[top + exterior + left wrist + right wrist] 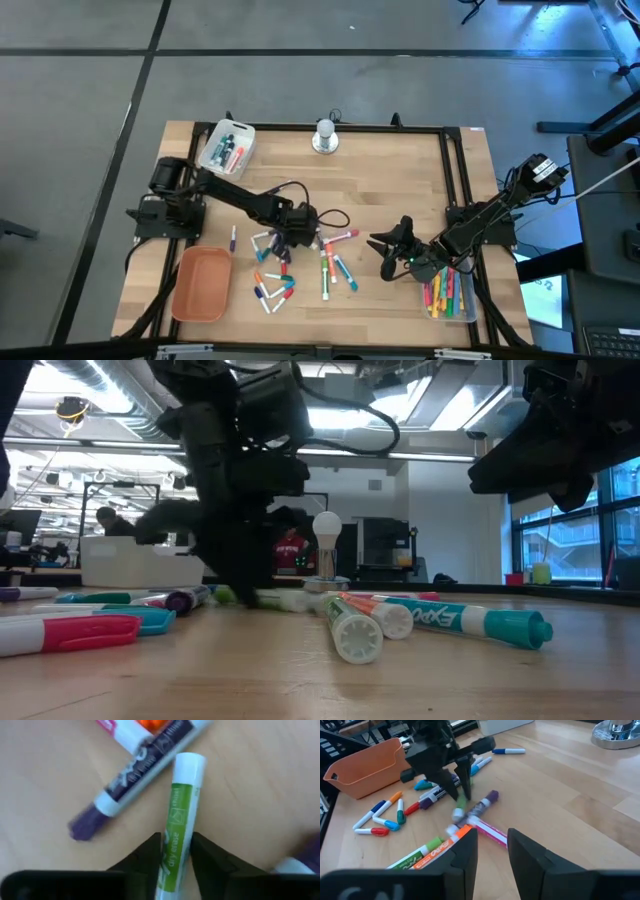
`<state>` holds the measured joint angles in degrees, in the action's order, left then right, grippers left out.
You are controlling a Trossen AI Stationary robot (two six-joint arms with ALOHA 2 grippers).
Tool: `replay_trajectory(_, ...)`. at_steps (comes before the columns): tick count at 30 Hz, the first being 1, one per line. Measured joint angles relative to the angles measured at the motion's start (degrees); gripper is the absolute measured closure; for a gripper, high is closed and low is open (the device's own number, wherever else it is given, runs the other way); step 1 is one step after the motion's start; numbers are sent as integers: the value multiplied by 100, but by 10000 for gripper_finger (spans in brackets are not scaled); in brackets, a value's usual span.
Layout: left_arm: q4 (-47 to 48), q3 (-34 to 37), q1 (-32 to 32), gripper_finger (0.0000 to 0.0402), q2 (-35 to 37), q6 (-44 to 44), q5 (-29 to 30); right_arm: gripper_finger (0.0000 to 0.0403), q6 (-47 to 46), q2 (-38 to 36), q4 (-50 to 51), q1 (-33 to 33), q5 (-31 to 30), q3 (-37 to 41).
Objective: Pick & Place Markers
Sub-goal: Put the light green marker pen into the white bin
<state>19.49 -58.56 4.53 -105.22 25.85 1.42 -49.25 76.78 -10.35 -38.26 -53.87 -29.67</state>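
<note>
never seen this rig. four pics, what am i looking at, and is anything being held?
Two dark robot arms work at a light wooden table. One picture looks straight down from overhead, one sits at tabletop height, and two come from cameras on the arms' wrists.

Loose marker pens lie scattered mid-table. An orange plastic tray sits near the left arm, a white tray at the far edge, and a clear tray of markers under the right arm.

The left end effector is down in the pile, its dark fingers on either side of a white marker with a green label; the marker is gripped, just off the wood. The right end effector hangs nearby, open and empty.
</note>
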Motion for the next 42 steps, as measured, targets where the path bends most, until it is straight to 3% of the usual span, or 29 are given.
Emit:
replay_trajectory(4, -651, 10, -34, 342, -14, -135, 320, 296, 15, 2, 3, 0, -7, 0)
replay_trajectory(16, -840, 8, 99, 326, 538, -1331, 1092, 296, 39, 0, 18, 0, -55, 0)
replay_trajectory(22, -105, 1, -139, 336, 1208, -1371, 2431, 296, 5, 2, 38, 0, -160, 0)
replay_trajectory(27, 981, 1, -742, 330, 1839, -1677, 3562, 296, -22, 0, 38, 0, -207, 0)
replay_trajectory(35, 2516, 4, -2080, 322, 2498, -2793, 3862, 296, -31, 1, 40, 0, -208, 0)
replay_trajectory(42, 2619, 182, -3231, 325, 2666, -2870, 4221, 296, -31, 0, 40, -2, -205, 0)
